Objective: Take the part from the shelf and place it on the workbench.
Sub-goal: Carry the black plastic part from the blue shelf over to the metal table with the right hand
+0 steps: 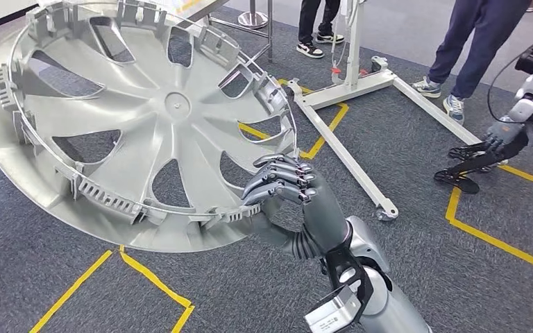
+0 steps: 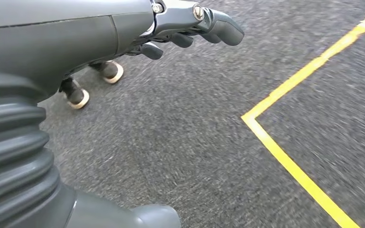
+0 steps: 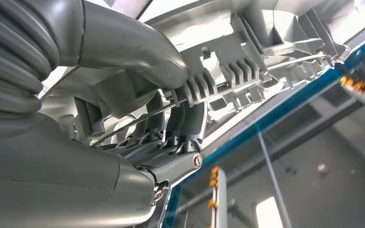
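A: How many parts? Where?

B: 1 part [image 1: 146, 118], a silver wheel cover; it is in the air over the grey carpet [image 1: 402, 277], tilted, its ribbed inner face toward the head camera; a table with metal legs can be partly made out behind it

A: What holds it?

B: 1 hand, the right hand [image 1: 288, 187]; it grips the rim at the cover's lower right edge; the fingers [image 1: 281, 177] lie pressed side by side and curl over the rim; in the right wrist view the thumb [image 3: 138, 52] presses on the ribbed clips from the other side, so the rim is pinched between thumb and fingers

A: The other hand?

B: The left hand [image 2: 138, 33] hangs over the carpet and holds nothing; its fingers [image 2: 218, 31] are loosely bent and close together, the thumb [image 2: 154, 216] well apart from them

A: Anything else to count?

B: 2 people by their legs, 1 in black trousers [image 1: 312, 17], 1 in blue trousers [image 1: 475, 38]; 1 white stand [image 1: 350, 83] flat-footed on the carpet; yellow tape [image 1: 489, 236] in several lines; 2 shoes [image 2: 92, 80] in the left wrist view

A: What is cut off or hidden?

B: Both people are cut off above the legs; the cover's top edge runs out of the picture; the cover hides the carpet behind it; the right palm is hidden behind the rim; the stand's upright is cut off at the top
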Action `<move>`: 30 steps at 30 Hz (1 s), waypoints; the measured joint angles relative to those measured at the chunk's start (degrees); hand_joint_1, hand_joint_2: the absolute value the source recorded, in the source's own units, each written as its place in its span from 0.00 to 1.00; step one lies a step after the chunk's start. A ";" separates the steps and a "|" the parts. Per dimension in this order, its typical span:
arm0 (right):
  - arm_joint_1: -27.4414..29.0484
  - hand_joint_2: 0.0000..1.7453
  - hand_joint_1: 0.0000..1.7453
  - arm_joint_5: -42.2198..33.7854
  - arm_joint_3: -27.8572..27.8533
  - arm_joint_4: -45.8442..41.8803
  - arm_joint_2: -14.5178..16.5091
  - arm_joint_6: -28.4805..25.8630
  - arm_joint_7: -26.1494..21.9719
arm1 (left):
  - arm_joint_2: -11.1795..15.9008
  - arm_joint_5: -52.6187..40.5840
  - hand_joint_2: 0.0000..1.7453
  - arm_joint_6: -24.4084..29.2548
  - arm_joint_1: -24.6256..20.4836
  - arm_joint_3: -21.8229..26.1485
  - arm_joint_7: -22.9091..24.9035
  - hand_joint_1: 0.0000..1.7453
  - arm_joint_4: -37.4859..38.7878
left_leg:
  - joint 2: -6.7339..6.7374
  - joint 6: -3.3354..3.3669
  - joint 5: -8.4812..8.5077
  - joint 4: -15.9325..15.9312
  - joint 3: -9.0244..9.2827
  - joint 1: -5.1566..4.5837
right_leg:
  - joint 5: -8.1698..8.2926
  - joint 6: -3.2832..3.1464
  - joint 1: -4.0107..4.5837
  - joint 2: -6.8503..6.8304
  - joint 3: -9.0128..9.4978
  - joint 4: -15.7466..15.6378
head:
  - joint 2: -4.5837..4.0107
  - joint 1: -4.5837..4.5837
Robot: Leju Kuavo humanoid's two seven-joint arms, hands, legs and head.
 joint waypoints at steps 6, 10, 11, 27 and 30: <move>-0.67 1.00 1.00 -0.11 0.13 0.55 0.11 0.05 -0.16 | -0.05 0.80 1.00 -0.14 0.25 0.01 0.07 0.00 0.03 | 1.19 2.45 2.37 -8.60 4.39 -0.43 | -0.82 1.99 0.37 -2.43 0.20 0.80 | 0.00 0.24; -0.65 1.00 1.00 -0.07 0.33 0.68 0.23 0.04 -0.31 | -0.10 1.37 1.00 -0.39 0.12 0.02 0.06 0.00 0.02 | -1.17 3.60 2.88 -8.88 4.27 -0.06 | -5.81 3.06 -0.17 2.49 -3.54 9.29 | 0.00 0.51; -0.62 1.00 1.00 -0.04 0.36 0.79 0.22 0.05 -0.37 | -0.15 1.44 1.00 -0.40 0.09 0.02 0.05 0.00 0.02 | -1.82 3.72 2.93 -8.86 4.19 -0.08 | -7.29 3.14 -0.18 3.19 -5.45 13.03 | 0.00 0.59; -1.44 1.00 1.00 0.02 0.56 2.08 0.52 0.05 -0.93 | -0.22 1.53 1.00 -1.13 0.18 0.03 1.65 0.00 0.09 | -1.41 0.63 -3.60 5.20 -3.28 -0.30 | 0.33 -0.31 0.03 2.20 -0.29 -0.10 | 0.00 0.01; -1.41 1.00 1.00 0.05 0.56 2.38 0.52 0.10 -0.93 | -0.13 1.30 1.00 -1.20 0.25 0.02 1.70 0.00 0.07 | -0.36 0.52 -1.13 2.59 -1.38 -0.25 | 0.16 -0.15 0.05 0.13 -0.22 0.03 | 0.00 -0.04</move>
